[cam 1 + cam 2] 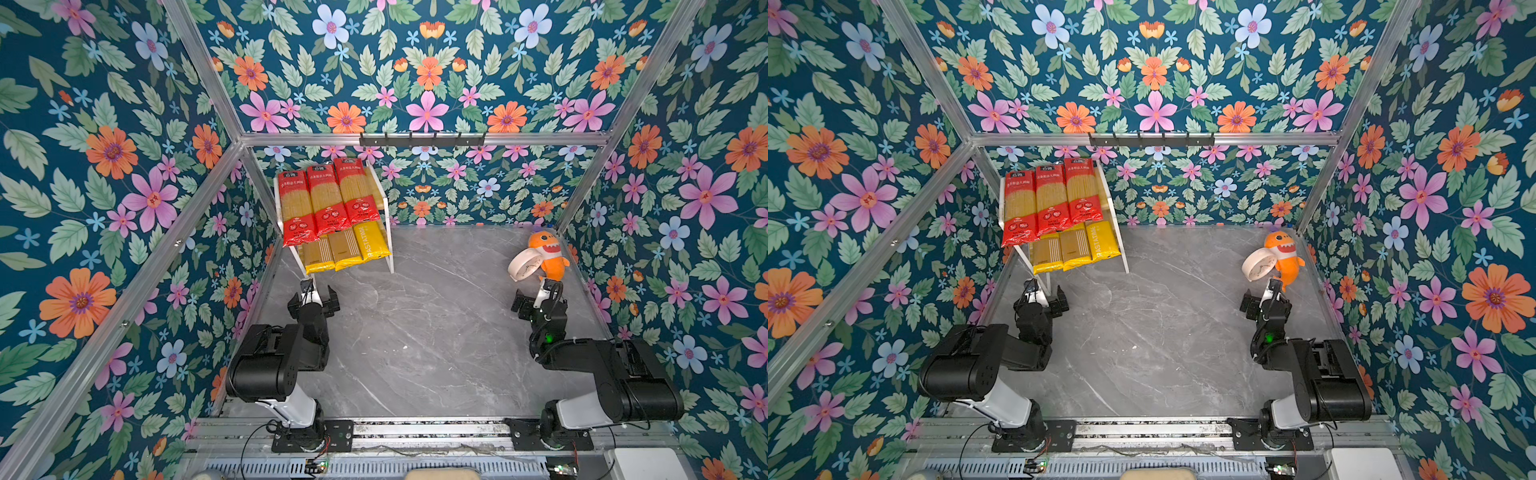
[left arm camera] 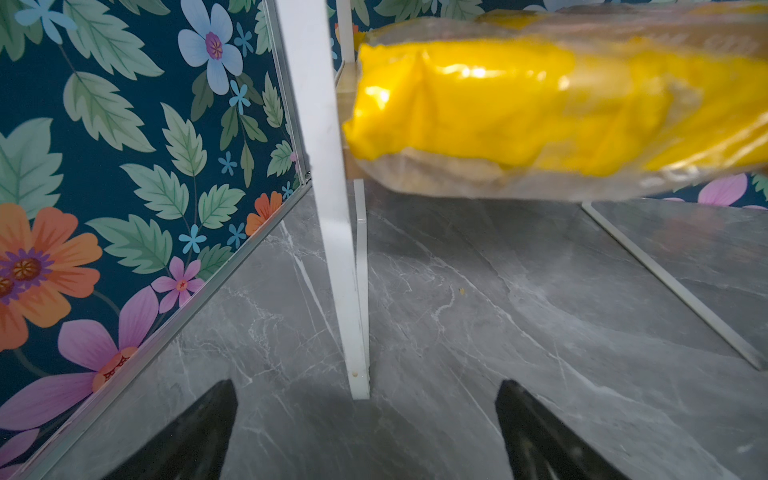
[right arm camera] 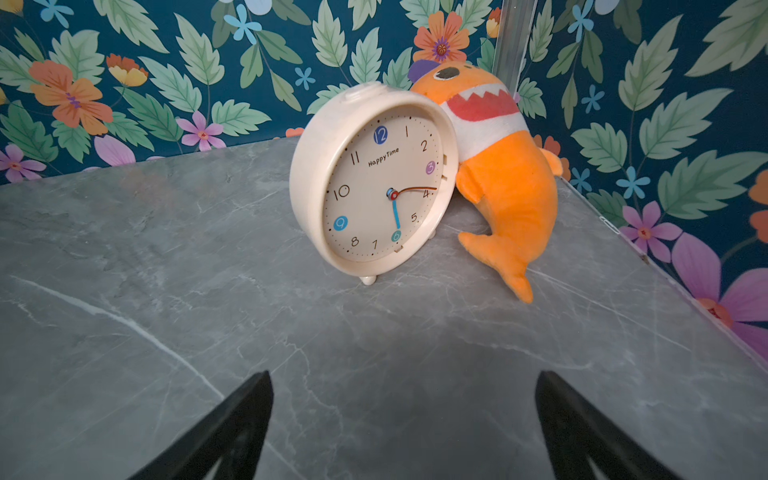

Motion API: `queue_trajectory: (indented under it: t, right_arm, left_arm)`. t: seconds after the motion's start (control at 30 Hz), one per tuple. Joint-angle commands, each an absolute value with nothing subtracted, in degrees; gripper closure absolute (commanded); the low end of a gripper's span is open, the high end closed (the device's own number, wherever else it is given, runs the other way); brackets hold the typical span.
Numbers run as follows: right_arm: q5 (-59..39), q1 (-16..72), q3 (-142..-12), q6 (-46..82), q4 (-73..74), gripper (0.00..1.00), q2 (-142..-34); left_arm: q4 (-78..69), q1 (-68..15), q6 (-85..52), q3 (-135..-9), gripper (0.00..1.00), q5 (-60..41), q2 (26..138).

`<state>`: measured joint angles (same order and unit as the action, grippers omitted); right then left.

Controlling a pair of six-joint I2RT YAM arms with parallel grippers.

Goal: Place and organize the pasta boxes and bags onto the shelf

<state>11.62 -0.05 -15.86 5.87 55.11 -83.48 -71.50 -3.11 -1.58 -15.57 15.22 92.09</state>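
The clock (image 3: 382, 183) is showing "HappyTime" on its dial, below the 12. The dial is carrying numerals 1 to 12, with 12, 3, 6 and 9 standing on coloured discs.

In both top views, the rightmost yellow pack (image 1: 371, 241) is displaying "PASTATIME" lengthwise.

The red packs (image 1: 326, 195) are bearing white Chinese text, too small to read.

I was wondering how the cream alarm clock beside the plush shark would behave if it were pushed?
The alarm clock stands on small feet, apparently leaning on the plush shark, so a push would probably tip it. Its round rim suggests it might roll once toppled. The smooth casing looks hard and probably slippery.
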Motion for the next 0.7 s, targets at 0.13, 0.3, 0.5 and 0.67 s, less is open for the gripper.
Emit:
queue_trajectory:
  t: [0.13,0.3,0.5,0.67]
  right_arm:
    - [12.26,0.13,-16.22,4.84,55.64,0.01,-83.58]
    - [12.38,0.18,-16.18,4.84,55.63,0.01,-83.59]
    - [12.45,0.33,-16.28,4.75,55.63,0.01,-83.66]
    - [12.47,0.27,-16.3,4.77,55.63,0.01,-83.67]
  left_arm:
    - [-71.98,-3.04,-1.85,-15.56,0.0,15.31,92.02]
    - [-71.98,-3.08,-1.85,-15.64,0.0,15.3,92.02]
    - [-71.98,-3.1,-1.85,-15.57,0.0,15.36,92.02]
    - [-72.58,-3.85,-0.83,-15.47,0.0,16.15,92.24]
